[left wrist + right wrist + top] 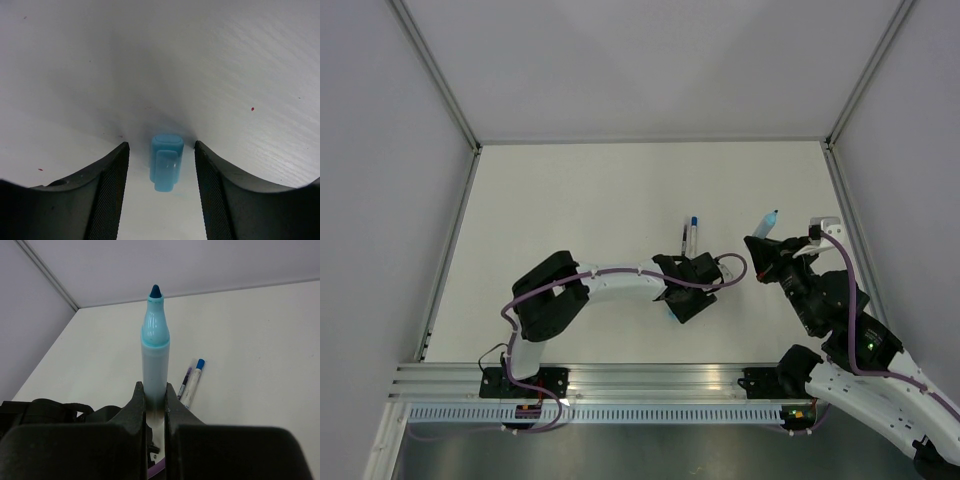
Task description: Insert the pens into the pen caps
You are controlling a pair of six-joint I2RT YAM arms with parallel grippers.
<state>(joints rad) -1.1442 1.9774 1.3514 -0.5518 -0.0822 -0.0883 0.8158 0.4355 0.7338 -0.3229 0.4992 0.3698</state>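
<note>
A stubby pale light-blue pen cap (166,161) lies on the white table between the fingers of my left gripper (161,146), which is open, with a gap on each side of the cap. In the top view the left gripper (677,305) sits low at table centre. My right gripper (154,387) is shut on a thick pale light-blue marker (154,350) with a bare dark-blue tip, held up off the table (768,222). Two thin pens lie side by side on the table: a dark one (682,241) and a blue-and-white one (691,234). Both also show in the right wrist view: the dark one (184,380) and the blue-and-white one (195,377).
White walls with metal corner posts (440,85) enclose the table on three sides. An aluminium rail (640,380) runs along the near edge with both arm bases on it. The left arm's purple cable (720,282) loops near the thin pens.
</note>
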